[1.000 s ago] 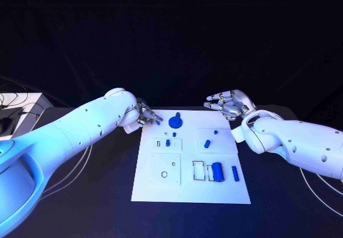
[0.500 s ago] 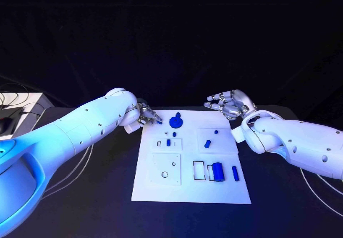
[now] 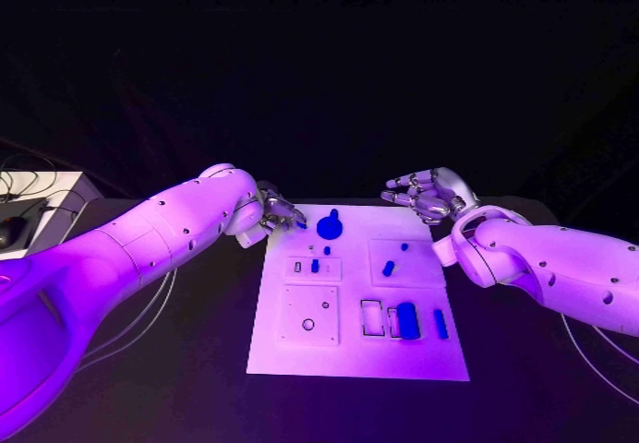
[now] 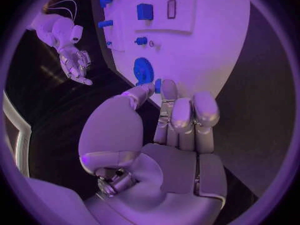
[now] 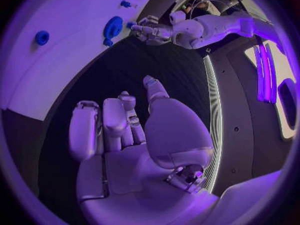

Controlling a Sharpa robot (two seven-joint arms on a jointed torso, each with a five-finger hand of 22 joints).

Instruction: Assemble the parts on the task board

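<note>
left wrist view: left hand (image 4: 165, 130) perhaps pinching small blue part (image 4: 157, 85).

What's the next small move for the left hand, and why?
Probably a short lift of the small blue part at the board's far edge. The left hand hovers at the board's far left corner, most likely pinching a small blue part, with the gear the nearest other part. The right hand hangs open past the far right corner, farther from any part.
</note>
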